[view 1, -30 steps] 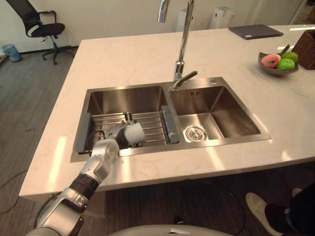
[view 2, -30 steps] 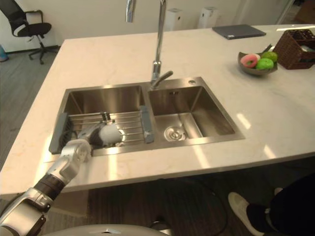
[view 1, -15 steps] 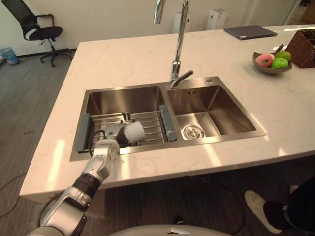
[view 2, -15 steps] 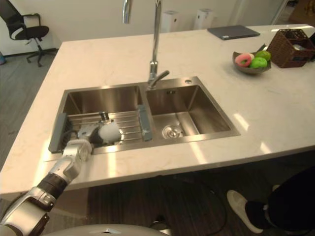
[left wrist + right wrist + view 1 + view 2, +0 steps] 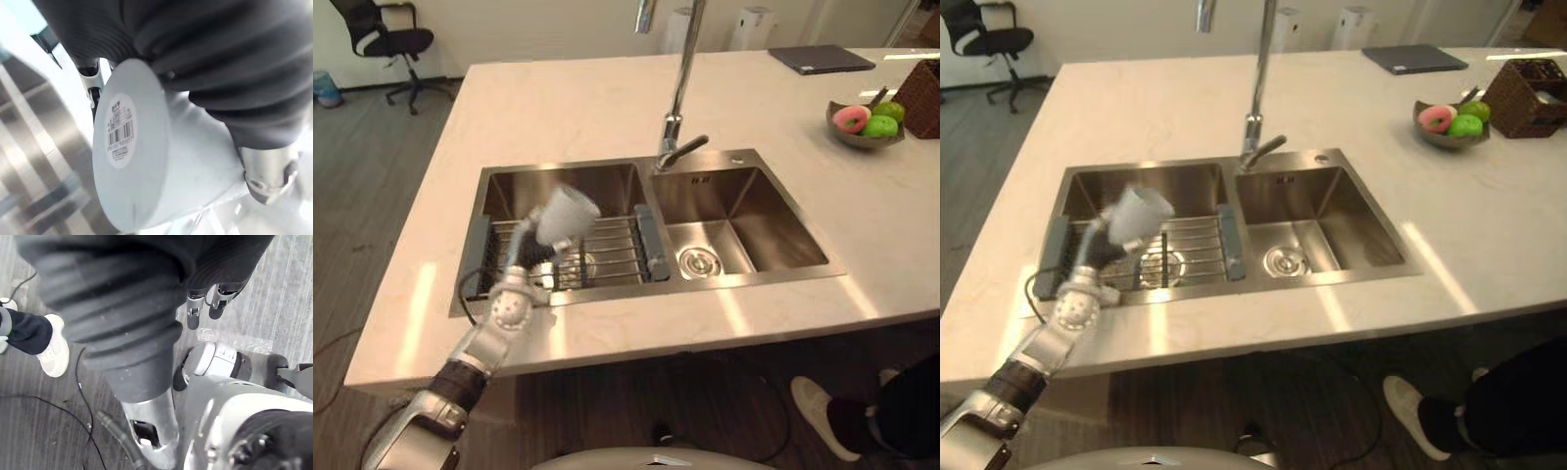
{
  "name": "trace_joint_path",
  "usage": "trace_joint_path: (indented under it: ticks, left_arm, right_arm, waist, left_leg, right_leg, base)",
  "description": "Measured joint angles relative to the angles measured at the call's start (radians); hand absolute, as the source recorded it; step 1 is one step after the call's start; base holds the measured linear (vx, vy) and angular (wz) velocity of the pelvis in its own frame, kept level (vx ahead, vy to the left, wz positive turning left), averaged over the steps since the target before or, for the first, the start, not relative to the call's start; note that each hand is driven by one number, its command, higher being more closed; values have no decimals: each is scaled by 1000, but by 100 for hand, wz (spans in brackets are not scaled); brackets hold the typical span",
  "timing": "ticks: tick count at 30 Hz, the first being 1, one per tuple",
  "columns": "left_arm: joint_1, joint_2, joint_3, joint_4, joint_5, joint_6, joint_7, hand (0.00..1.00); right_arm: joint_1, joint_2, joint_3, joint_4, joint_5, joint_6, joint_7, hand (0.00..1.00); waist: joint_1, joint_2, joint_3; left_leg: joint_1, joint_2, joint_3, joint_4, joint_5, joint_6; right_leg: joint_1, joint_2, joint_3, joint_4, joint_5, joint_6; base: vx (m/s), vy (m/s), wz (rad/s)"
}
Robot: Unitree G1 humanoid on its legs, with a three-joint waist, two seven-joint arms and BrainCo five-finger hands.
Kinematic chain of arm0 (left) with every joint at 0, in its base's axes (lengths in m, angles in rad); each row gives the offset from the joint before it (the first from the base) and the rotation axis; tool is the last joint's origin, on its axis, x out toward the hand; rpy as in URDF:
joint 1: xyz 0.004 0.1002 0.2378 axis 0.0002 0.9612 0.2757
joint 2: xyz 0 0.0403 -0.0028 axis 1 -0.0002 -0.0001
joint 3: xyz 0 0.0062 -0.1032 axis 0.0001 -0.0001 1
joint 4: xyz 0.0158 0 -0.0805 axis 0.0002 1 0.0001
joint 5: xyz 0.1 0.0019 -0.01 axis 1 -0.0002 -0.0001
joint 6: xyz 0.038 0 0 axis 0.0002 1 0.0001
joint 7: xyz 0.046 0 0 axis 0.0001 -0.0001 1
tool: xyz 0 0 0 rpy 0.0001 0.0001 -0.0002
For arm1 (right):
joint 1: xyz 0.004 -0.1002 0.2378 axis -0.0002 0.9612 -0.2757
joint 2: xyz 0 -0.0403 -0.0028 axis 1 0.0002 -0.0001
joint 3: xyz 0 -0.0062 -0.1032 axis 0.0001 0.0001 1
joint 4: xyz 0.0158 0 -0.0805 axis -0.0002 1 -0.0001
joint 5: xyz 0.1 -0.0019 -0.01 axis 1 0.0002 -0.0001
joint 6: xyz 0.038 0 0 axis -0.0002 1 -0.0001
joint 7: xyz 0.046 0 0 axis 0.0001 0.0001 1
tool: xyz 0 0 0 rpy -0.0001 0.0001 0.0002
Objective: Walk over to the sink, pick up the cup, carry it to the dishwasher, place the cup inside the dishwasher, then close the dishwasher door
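Observation:
A white cup hangs tilted above the wire rack in the left basin of the steel sink. My left hand reaches in over the counter's front edge and is shut on the cup from below. In the left wrist view the cup lies against the hand's dark cover, its labelled base facing the camera, with a silver finger against its side. My right hand hangs low over the floor, fingers straight and holding nothing.
A tall faucet stands behind the divider between the basins. On the counter at the far right are a fruit bowl, a wicker basket and a laptop. A person's shoe is on the floor at the lower right.
The left hand has closed on the cup and lifted it up off the rack. The camera has shifted slightly.

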Motion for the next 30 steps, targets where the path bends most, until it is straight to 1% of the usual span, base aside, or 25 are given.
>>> trace_joint_path:
  ticks: [1,2,3,4,5,7,10,13,14,15,16,17,18,19,20,21,22,23,24,25,26,27,28,29,30]
  left_arm:
    - [-7,-33,108,-93,-80,-37,24,100]
    - [-13,-48,155,-131,-117,-58,37,100]
    - [-24,-72,225,-194,-191,-106,65,100]
    - [-22,-92,277,-240,-248,-139,77,100]
    - [-19,-100,299,-258,-274,-152,80,100]
    - [12,-135,351,-318,-359,-173,79,100]
    - [84,-177,389,-356,-382,-170,79,100]
    - [160,-218,414,-386,-380,-138,101,100]
    - [179,-226,424,-388,-380,-129,107,100]
    - [201,-241,437,-395,-380,-116,117,100]
    - [216,-253,451,-406,-377,-108,120,100]
    - [265,-281,489,-440,-352,-97,117,100]
    - [275,-286,496,-448,-349,-94,115,100]
    - [304,-295,512,-476,-337,-87,106,100]
    - [337,-293,527,-508,-317,-74,84,100]
    - [344,-294,538,-519,-313,-73,70,100]
    - [347,-293,548,-528,-311,-73,55,100]
    - [352,-292,584,-544,-311,-76,28,100]
    - [354,-292,602,-550,-311,-80,24,100]
    - [358,-292,639,-563,-310,-93,22,100]
    - [361,-291,657,-566,-310,-103,22,100]
    - [361,-291,679,-566,-311,-117,22,100]
    - [365,-290,678,-560,-312,-129,21,100]
    - [355,-288,667,-552,-312,-130,16,100]
    - [319,-294,662,-530,-310,-138,2,100]
  right_arm:
    - [0,1,-50,-1,-3,0,7,0]
    - [-1,1,-65,-1,-5,0,9,0]
    - [-1,4,-93,-1,-15,0,13,0]
    - [0,9,-104,-1,-21,1,24,0]
    - [0,14,-109,-2,-22,1,29,0]
    - [-3,44,-134,-14,-27,1,45,0]
    - [-1,68,-134,-41,-73,0,50,0]
    - [1,78,-133,-40,-120,-22,47,0]
    - [1,78,-132,-41,-127,-25,47,0]
    - [-1,81,-131,-41,-131,-27,47,0]
    - [-3,83,-129,-42,-134,-27,44,0]
    - [0,85,-116,-41,-138,-25,38,0]
    - [0,85,-111,-41,-138,-25,37,0]
    - [5,83,-94,-41,-138,-21,26,0]
    - [21,82,-83,-39,-138,-18,10,0]
    - [23,80,-81,-39,-137,-18,3,0]
    - [24,78,-81,-39,-137,-19,-4,0]
    - [30,62,-82,-41,-137,-29,-20,0]
    - [30,57,-81,-40,-137,-35,-24,0]
    - [21,41,-62,-40,-137,-49,-33,0]
    - [15,28,-47,-40,-137,-53,-41,0]
    - [8,1,-45,-40,-134,-57,-47,0]
    - [8,-39,-45,-53,-125,-60,-48,0]
    - [1,-49,-50,-54,-118,-59,-46,0]
    - [-34,-56,-58,-35,-116,-58,-46,0]
  waist:
    - [21,0,0]
    - [30,1,0]
    - [47,2,-1]
    - [65,2,-1]
    - [74,1,-2]
    - [112,-2,-9]
    - [142,-2,-13]
    - [162,0,-42]
    - [165,-1,-44]
    - [168,9,-38]
    - [171,7,-38]
    - [187,11,-35]
    - [189,10,-34]
    - [203,14,-28]
    - [213,19,-22]
    - [209,23,-18]
    - [210,29,-13]
    - [224,41,-12]
    - [231,40,-10]
    - [245,41,-12]
    - [252,49,-12]
    - [261,66,-13]
    - [258,112,-22]
    - [246,122,-22]
    - [226,130,-22]
  left_leg:
    - [1,-2,-3,1,0,0]
    - [1,-3,-7,2,0,0]
    - [4,-3,-12,4,0,0]
    - [9,-4,-19,5,0,0]
    - [11,-4,-21,7,0,0]
    - [5,-4,-34,9,-1,0]
    - [5,-2,-41,18,-15,-4]
    - [0,-1,-45,20,-20,0]
    - [-1,-1,-55,24,-18,-3]
    - [-10,-2,-72,40,-17,-4]
    - [-15,-2,-85,56,-12,0]
    - [-36,-9,-127,88,-13,-2]
    - [-40,-11,-136,93,-13,-2]
    - [-53,-21,-176,112,-11,-3]
    - [-68,-37,-191,123,5,-2]
    - [-75,-40,-184,122,6,5]
    - [-85,-37,-172,125,0,11]
    - [-110,-9,-66,145,-16,19]
    - [-116,0,-28,141,-17,21]
    - [-123,12,42,160,-20,62]
    - [-135,20,75,185,-28,75]
    - [-150,48,139,256,-32,113]
    - [-190,46,170,302,4,92]
    - [-222,35,162,307,18,109]
    - [-259,-6,64,182,121,134]
  right_leg:
    - [2,-2,-2,0,-1,0]
    - [5,-3,-5,0,-1,0]
    - [15,-6,-24,0,-3,0]
    - [28,-7,-33,0,-5,0]
    - [34,-7,-39,0,-7,0]
    - [41,-9,-61,1,-14,2]
    - [66,-9,-81,0,-22,1]
    - [69,-11,-96,8,-34,-6]
    - [68,-13,-104,24,-40,1]
    - [68,-17,-121,46,-53,0]
    - [69,-20,-132,60,-58,1]
    - [71,-32,-169,104,-89,3]
    - [73,-34,-178,111,-94,4]
    - [88,-43,-223,138,-116,6]
    - [119,-63,-298,166,-142,11]
    - [132,-72,-336,174,-154,13]
    - [143,-79,-373,179,-165,13]
    - [160,-91,-443,184,-177,19]
    - [160,-100,-465,184,-177,19]
    - [149,-132,-489,201,-176,17]
    - [134,-151,-493,219,-176,17]
    - [104,-193,-499,274,-178,23]
    - [54,-223,-504,416,-212,-5]
    - [3,-229,-483,478,-273,-29]
    - [-108,-147,-467,515,-340,-114]
  base:
    - [49,-3,10]
    - [33,-1,13]
    - [15,-1,24]
    - [5,-1,28]
    - [-26,-6,31]
    - [-72,-16,25]
    - [-100,-22,19]
    - [-57,-10,15]
    - [-16,-5,31]
    - [-12,-4,35]
    - [1,-4,70]
    - [5,-7,64]
    - [-4,-21,102]
    - [-43,-33,136]
    - [-65,-20,164]
    - [-122,18,152]
    - [-162,34,144]
    - [-156,31,126]
    - [-95,50,116]
    - [-23,79,52]
    - [1,139,42]
    - [47,120,47]
    - [-24,177,73]
    - [-160,96,127]
    - [-231,31,198]
